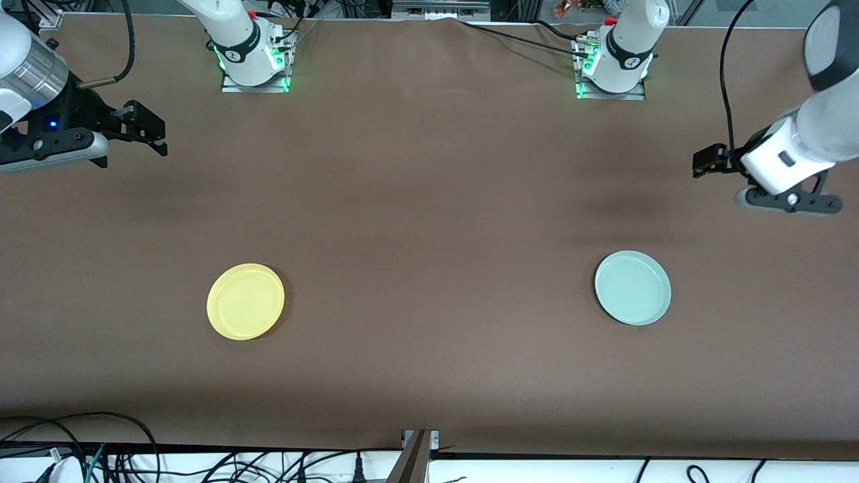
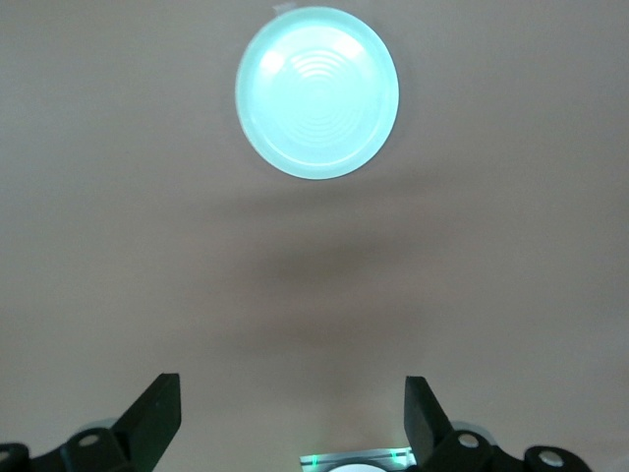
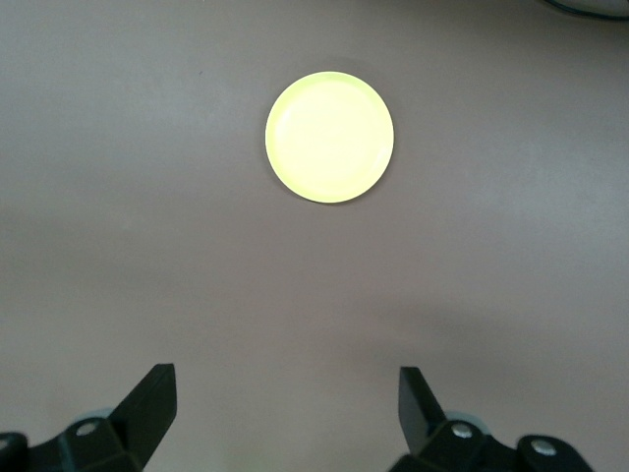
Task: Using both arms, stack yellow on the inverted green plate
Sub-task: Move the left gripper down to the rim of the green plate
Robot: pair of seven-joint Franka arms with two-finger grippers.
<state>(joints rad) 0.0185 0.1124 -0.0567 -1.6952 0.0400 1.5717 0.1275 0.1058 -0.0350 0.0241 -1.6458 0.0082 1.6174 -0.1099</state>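
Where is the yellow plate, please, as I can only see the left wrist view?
Observer: The yellow plate lies toward the right arm's end of the table, well apart from the green plate.
Operator: Is the right gripper near it?
Observer: No, the right gripper hangs open over bare table at that end.
Operator: Is my left gripper placed likewise?
Observer: Yes, the left gripper hangs open at its own end, not over the green plate.

Front view: high, looks down across the table (image 1: 429, 201) toward both bases. Wrist views: each looks down from well above; left shares the green plate (image 2: 317, 93), right the yellow plate (image 3: 329, 137).
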